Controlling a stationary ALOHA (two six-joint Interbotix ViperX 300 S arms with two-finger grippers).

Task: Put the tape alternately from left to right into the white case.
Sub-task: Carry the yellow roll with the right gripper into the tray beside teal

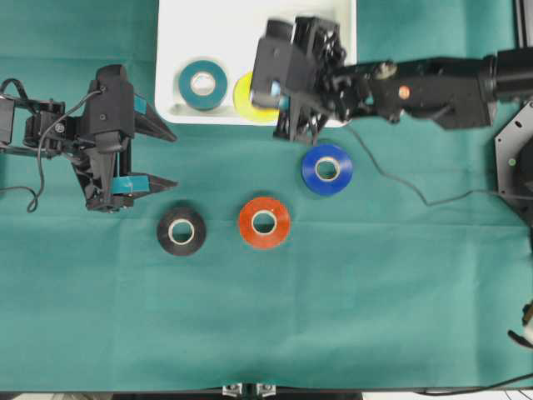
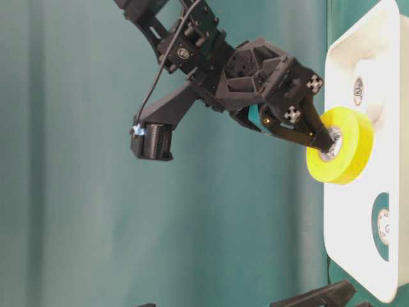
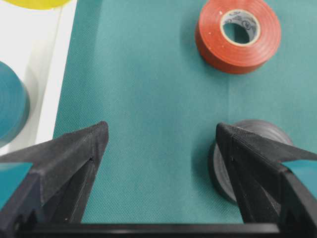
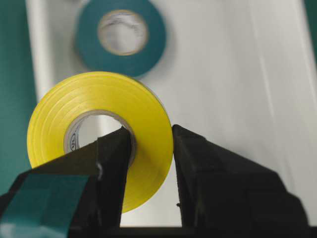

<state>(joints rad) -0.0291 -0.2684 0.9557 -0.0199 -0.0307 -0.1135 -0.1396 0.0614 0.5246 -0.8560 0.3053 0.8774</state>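
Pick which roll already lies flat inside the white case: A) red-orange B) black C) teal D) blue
C: the teal roll lies flat in the white case; the yellow roll is pinched in the right gripper at the case's edge, and the others sit on the cloth.

You've got a teal cloth [image 1: 375,317] covering the whole table; a black edge strip [image 1: 125,395] along the bottom; even, soft light.

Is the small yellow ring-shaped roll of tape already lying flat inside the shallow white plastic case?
No, the yellow roll of tape is pinched through its wall by the right gripper above the white case.
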